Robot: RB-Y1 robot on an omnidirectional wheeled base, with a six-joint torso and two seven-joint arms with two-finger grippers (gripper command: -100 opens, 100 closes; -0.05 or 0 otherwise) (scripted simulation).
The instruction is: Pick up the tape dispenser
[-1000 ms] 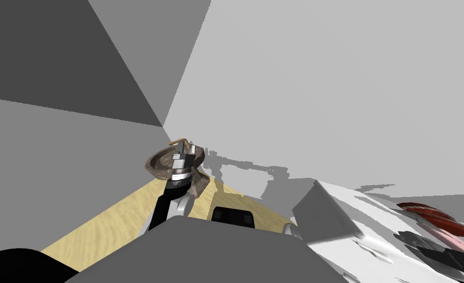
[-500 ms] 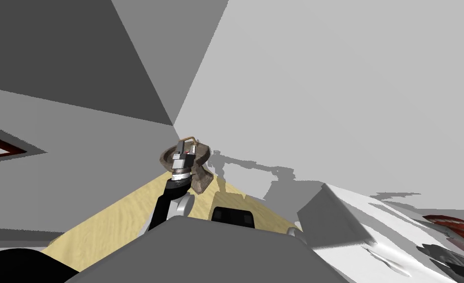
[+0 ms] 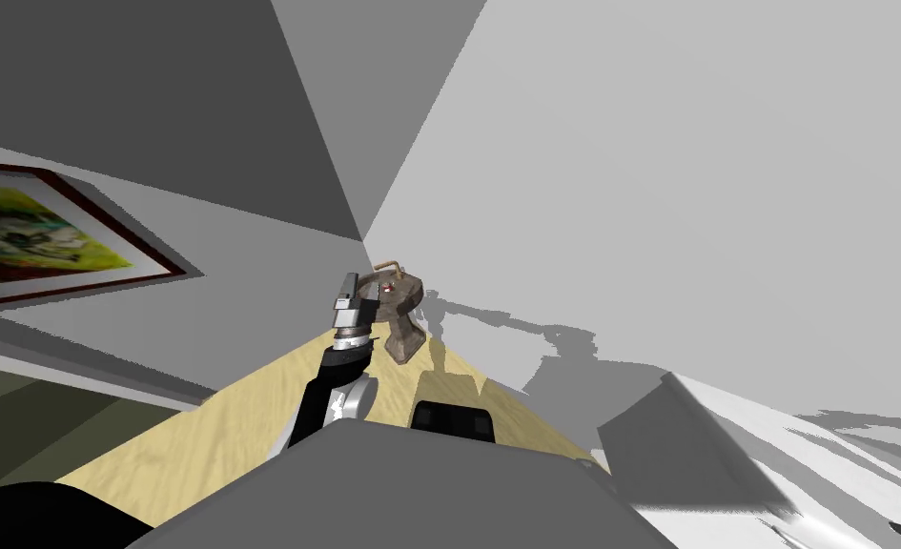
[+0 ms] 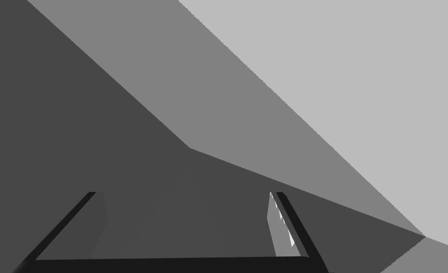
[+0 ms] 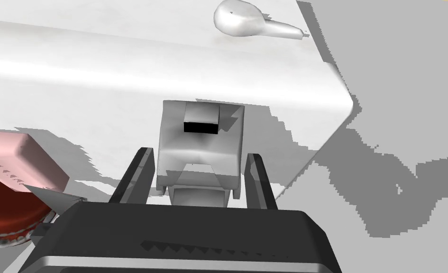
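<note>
Start at your right gripper (image 5: 198, 153). Its two fingers are drawn in and lie against the flanks of the tape dispenser (image 5: 201, 135), a pale grey-white block with a black slot in its face, so I judge the grasp is made. The dispenser sits between the blades, reaching past their tips, over the white table (image 5: 99, 71) near its rounded corner.

Counting the way the fingers point as 12 o'clock, a pink block (image 5: 19, 156) lies at the gripper's 9 o'clock. A dark red thing (image 5: 2, 208) sits under it at 8 o'clock, close to the gripper body.

Whether the dispenser has left the tabletop you cannot tell for certain. Its shadow falls on the table to one side of it, which suggests a slight gap. Reaching and closing look done. What is left is a clean rise clear of the table, with the clutter at 9 o'clock avoided.

Further out, at the gripper's 1 o'clock, a white spoon-shaped piece (image 5: 251, 21) lies on the table well apart from the dispenser. A grey wall lies past the table edge.

In the head view the table's corner shows at your 4 o'clock. Your left gripper (image 4: 184, 193) is raised at about 12 o'clock, its fingers spread wide and holding nothing. Just beyond it a brown sculpted object (image 3: 402, 305) stands at the far end of a tan surface (image 3: 248, 419). A framed picture (image 3: 48, 233) hangs at 10 o'clock.
</note>
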